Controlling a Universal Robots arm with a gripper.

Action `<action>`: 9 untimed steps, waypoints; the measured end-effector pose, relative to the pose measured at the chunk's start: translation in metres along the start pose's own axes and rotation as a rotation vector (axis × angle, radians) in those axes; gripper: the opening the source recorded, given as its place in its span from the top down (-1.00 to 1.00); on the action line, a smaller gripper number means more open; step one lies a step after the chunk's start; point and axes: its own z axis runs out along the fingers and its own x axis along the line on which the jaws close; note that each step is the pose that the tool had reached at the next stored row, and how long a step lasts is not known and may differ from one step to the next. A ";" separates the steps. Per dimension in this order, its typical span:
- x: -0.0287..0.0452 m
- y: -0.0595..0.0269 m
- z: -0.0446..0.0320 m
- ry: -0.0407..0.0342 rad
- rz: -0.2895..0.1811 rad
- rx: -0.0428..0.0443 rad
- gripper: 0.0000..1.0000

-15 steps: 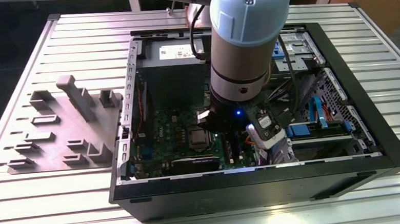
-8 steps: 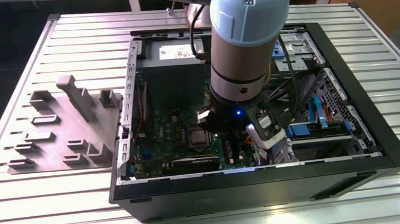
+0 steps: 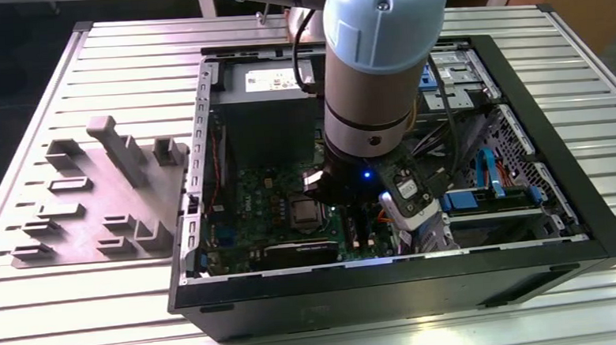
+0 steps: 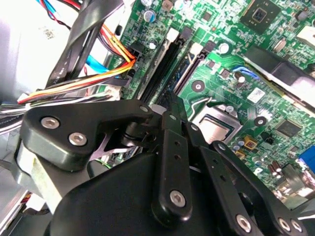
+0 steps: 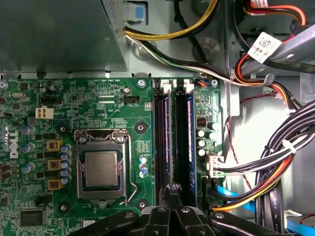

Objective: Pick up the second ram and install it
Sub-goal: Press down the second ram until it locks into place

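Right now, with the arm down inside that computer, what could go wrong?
The gripper hangs right over the two long black sockets; pushing down slightly off line might strain the green motherboard. The cable bundle lies close beside the sockets and could snag the arm as it moves.

An open computer case (image 3: 564,230) is seen lying on the slatted counter (image 3: 122,56), the arm (image 3: 377,66) lowered into it over the green motherboard (image 3: 257,215). Grey holder blocks (image 3: 98,191) are set toward the counter's edge at the exterior view's left.
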 end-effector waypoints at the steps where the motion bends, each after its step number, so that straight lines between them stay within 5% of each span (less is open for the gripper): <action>1: 0.0000 0.0000 0.0000 0.0000 0.000 0.0001 0.80; 6: -0.0002 0.0004 -0.0023 -0.0008 0.000 -0.0027 0.80; 9: -0.0005 0.0005 -0.0110 -0.0001 0.000 -0.0002 0.80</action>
